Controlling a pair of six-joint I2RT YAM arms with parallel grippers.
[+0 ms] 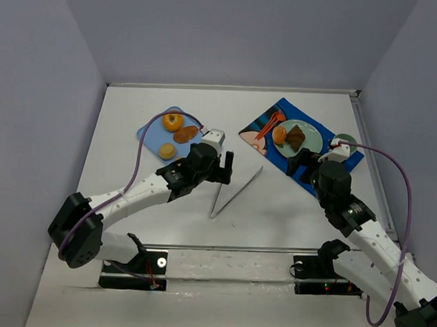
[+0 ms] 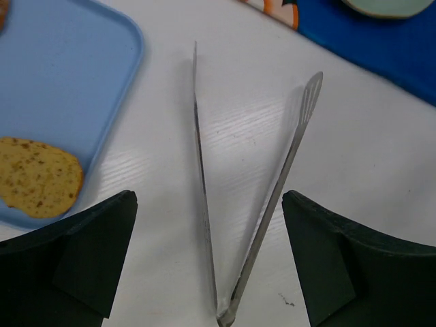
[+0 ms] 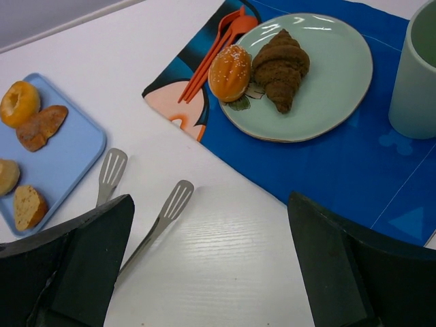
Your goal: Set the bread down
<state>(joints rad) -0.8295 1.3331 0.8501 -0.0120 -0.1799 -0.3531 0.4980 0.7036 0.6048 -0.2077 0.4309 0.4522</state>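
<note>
Between the fingers of the left gripper (image 2: 208,204), which stand wide apart and hold nothing, lie the tongs (image 2: 268,204). They are flat on the table (image 2: 354,157), hinge toward the camera and both arms splayed away. Just left of them is the tray (image 2: 68,75), with one slice (image 2: 37,180) at its near corner.

Right gripper (image 3: 210,201): jaws likewise spread and empty, hovering above bare table, with the tongs' slotted tips ahead to its left. Beyond it the plate (image 3: 334,75) rests on the mat (image 3: 327,177) and already carries a croissant (image 3: 279,65) and a bun (image 3: 230,71). Cutlery (image 3: 214,48) lies beside the plate, and a cup (image 3: 415,75) stands at the right edge. The remaining bread (image 3: 41,126), four pieces, sits on the tray, well apart from the plate.

Handling (judged): the bread is light, soft and crumbly, so it will dent under a hard squeeze and may shed crust. It is best taken across its middle, between the tongs' broad tips, with only enough closure to lift. The tongs are thin, stiff, smooth metal lying low on the table, so they may skid or twist when gripped. A hold across both arms, about midway along, would let the gripper's closure bring the tips together.
</note>
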